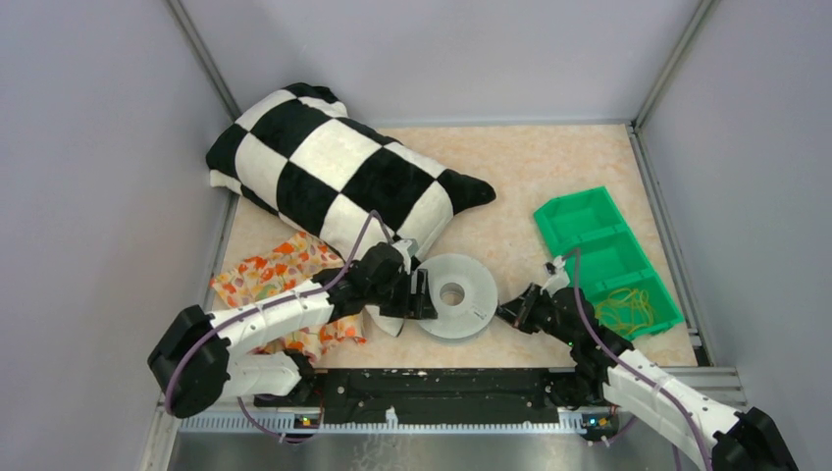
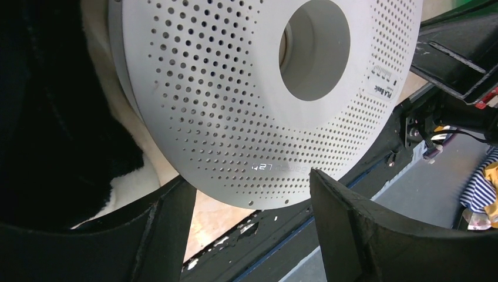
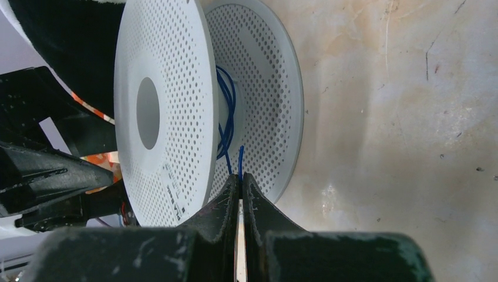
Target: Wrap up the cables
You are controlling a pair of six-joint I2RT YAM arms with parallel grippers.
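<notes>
Right wrist view: right tool clamped on blue cable, frame centre, wound inside spool. Left tool fingers apart at spool rim.

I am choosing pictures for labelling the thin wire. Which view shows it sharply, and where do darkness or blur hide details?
Right wrist view: the blue wire on the spool is sharp; the table has a faint sheen. Left wrist view: spool holes crisp, the pillow almost black, the far right blurred. Top view: even light, wire too small to see.
</notes>
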